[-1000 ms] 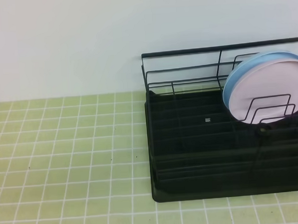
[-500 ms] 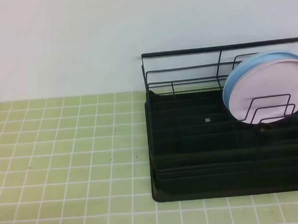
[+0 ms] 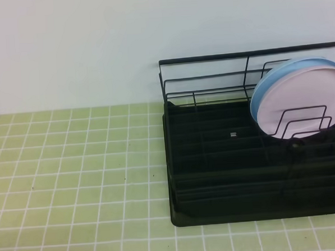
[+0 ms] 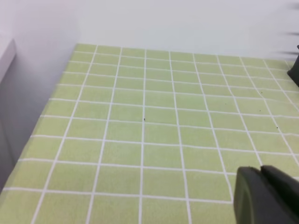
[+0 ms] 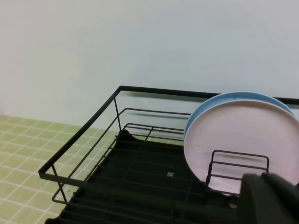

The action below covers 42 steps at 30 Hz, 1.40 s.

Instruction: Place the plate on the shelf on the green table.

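Two plates [image 3: 301, 104], pink in front of blue, upright between rack [image 3: 237, 172] wires at right, kept from tipping; claw states untellable.

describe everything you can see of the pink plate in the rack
The pink plate is round, pale pink, plain and matte, plastic-looking, with a shallow raised rim. It stands on edge, leaning slightly back, at the right end of the black dish rack, held behind the wire dividers. Directly behind it sits a light blue plate, whose rim shows along its top and left. Its right edge is cut off in the high view.
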Tool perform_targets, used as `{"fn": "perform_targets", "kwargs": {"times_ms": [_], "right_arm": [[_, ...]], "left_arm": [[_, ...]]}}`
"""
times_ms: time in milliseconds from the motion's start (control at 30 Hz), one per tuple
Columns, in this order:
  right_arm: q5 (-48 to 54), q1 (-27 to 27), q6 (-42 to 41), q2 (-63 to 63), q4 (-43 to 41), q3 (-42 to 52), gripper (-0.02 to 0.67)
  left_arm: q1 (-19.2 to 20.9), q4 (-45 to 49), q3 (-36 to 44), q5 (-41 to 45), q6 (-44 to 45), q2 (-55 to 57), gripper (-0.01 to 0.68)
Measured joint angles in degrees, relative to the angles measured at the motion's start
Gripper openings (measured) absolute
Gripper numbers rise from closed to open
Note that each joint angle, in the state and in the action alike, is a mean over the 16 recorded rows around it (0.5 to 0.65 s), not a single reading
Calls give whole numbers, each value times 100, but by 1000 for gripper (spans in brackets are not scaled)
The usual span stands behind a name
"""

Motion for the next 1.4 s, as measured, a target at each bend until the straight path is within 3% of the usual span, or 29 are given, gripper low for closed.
{"fn": "perform_targets", "kwargs": {"times_ms": [467, 967, 1400], "right_arm": [[-15, 0, -94, -25, -263, 87, -2], [-394, -80, 1525, -1025, -2241, 1413, -2], [-35, -412, 1910, -1435, -2429, 1977, -2]], "left_arm": [[0, 2, 0, 0, 20, 0, -2], [0, 2, 0, 0, -47, 0, -2], [0, 2, 0, 0, -72, 0, -2]]}}
